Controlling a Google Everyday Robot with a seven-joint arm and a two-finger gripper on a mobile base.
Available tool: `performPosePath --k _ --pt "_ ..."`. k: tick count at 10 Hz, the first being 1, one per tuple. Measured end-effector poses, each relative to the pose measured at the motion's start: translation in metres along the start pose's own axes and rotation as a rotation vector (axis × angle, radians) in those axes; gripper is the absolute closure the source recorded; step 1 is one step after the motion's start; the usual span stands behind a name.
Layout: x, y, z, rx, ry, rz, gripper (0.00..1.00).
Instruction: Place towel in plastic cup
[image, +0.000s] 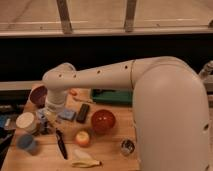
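1. Gripper (48, 111) well above the left part of the table (107, 152), under the bend of the white arm (95, 77), fingers together; cannot tell whether any cloth is pinched.
2. Towel (42, 122) seen as a pale lump right below the gripper, on the tabletop, just beside the cream-white cup (25, 121) at its 3 o'clock.
3. Plastic cup (26, 142) upright at 7 o'clock from the towel, near the table's front-left corner, apart from the gripper.
4. Blue sponge (66, 115) flat at 3 o'clock from the gripper, just beside it.
5. Purple bowl (37, 94) at 11 o'clock from the gripper; red bowl (102, 121) well apart at 3 o'clock.
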Motion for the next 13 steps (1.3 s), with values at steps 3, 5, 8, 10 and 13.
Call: performPosePath --k 3,5,8,10,13 --pt "0.001 -0.001 0.002 -0.014 -0.003 -0.007 1.0" --pt "-0.01 0.001 0.019 -0.062 0.011 -0.056 1.0" --pt "-0.054 0.004 0.055 -0.133 0.059 -0.159 1.0" --pt "-0.077 0.016 0.084 -0.203 0.084 -0.24 1.0" --pt "-0.087 0.049 0.104 -0.243 0.128 -0.337 1.0"
